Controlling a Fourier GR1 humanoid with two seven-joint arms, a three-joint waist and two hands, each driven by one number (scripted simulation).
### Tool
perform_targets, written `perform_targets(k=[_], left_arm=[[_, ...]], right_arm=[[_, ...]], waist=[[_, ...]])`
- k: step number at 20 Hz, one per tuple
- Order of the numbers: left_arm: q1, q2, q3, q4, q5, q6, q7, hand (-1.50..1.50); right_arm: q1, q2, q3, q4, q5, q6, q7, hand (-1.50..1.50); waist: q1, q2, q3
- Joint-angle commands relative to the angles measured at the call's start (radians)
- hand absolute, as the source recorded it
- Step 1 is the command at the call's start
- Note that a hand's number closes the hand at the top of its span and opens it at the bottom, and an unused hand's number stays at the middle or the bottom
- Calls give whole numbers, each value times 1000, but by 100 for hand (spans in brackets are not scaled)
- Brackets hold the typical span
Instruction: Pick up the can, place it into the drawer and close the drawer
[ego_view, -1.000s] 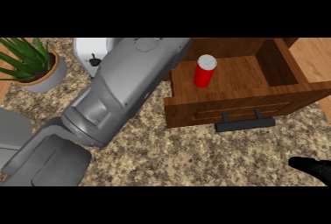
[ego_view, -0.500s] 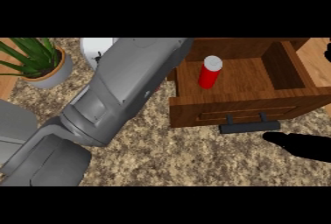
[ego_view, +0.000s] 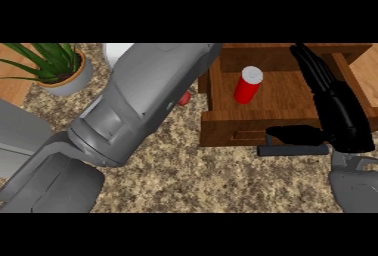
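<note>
A red can (ego_view: 247, 86) with a white top stands upright inside the open wooden drawer (ego_view: 225, 125). My right hand (ego_view: 343, 120) is open at the drawer's right side. Its straight fingers (ego_view: 314, 65) reach back over the drawer's right wall, and the thumb (ego_view: 295, 134) lies across the drawer's front just above the dark handle (ego_view: 284, 150). It does not touch the can. My left forearm (ego_view: 140, 107) crosses the view's left half diagonally up to the top edge; the left hand itself does not show.
A potted green plant (ego_view: 55, 67) stands at the back left on the speckled counter (ego_view: 207, 185). A white object (ego_view: 118, 51) shows behind the left forearm, and a small red thing (ego_view: 184, 98) peeks out at the forearm's right edge.
My right hand has come in from the lower right corner and risen to the drawer's front and right side. The can still stands in the drawer; the left forearm has barely shifted.
</note>
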Motion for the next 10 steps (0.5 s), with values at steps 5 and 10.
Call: perform_targets(k=[5,10], left_arm=[[43,30,34,-12,-1,-61,-3,-150],[65,45,21,-67,-26,-33,21,-150]], right_arm=[[-110,14,57,342,203,-146,-110,-150],[-188,80,40,606,264,-309,-170,-150]], waist=[[32,-10,-1],[63,-16,-1]])
